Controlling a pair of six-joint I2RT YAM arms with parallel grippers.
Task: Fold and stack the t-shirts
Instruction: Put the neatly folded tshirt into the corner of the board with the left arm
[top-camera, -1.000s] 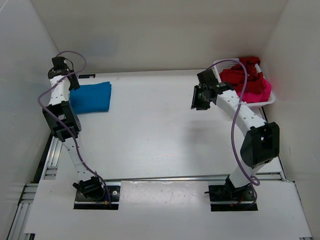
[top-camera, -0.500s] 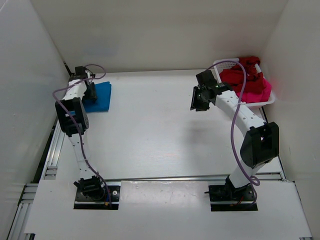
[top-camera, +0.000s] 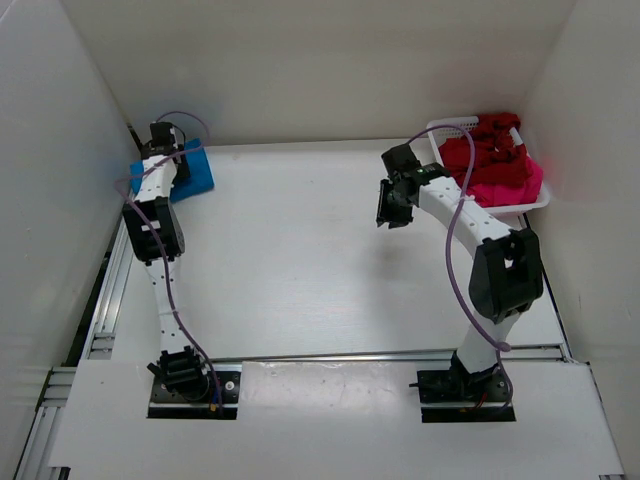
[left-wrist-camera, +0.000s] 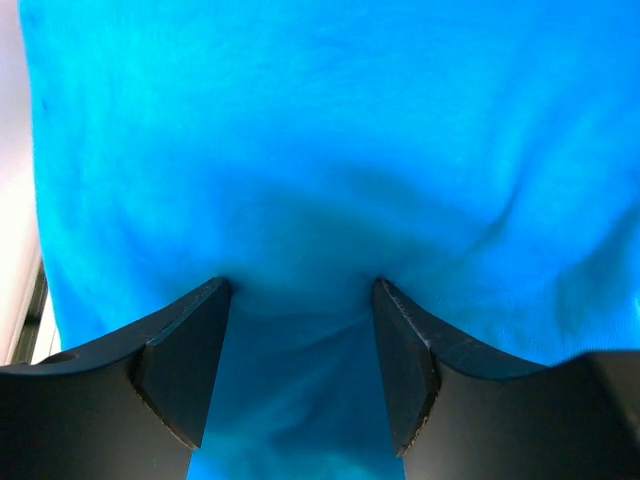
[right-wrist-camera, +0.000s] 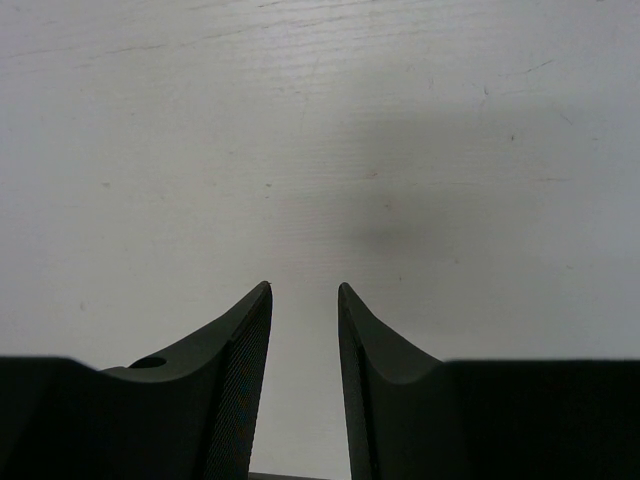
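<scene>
The bright blue t-shirt (top-camera: 197, 173) lies folded at the table's far left corner and fills the left wrist view (left-wrist-camera: 320, 130). My left gripper (top-camera: 163, 163) is open, its fingertips (left-wrist-camera: 215, 295) pressed down into the blue cloth, with a crease of it between the jaws. The dark red t-shirt (top-camera: 480, 152) and the pink-magenta t-shirt (top-camera: 510, 185) lie crumpled in the white mesh basket (top-camera: 438, 130) at the far right. My right gripper (top-camera: 390, 207) is open and empty, above bare table (right-wrist-camera: 320, 150) just left of the basket.
White walls close in the table on the left, back and right. The left arm stands close to the left wall. The basket sits against the right wall. A metal rail (top-camera: 380, 356) runs along the near edge.
The left arm has swung slightly right, and the blue t-shirt has slid back and left. The right gripper has shifted slightly left.
</scene>
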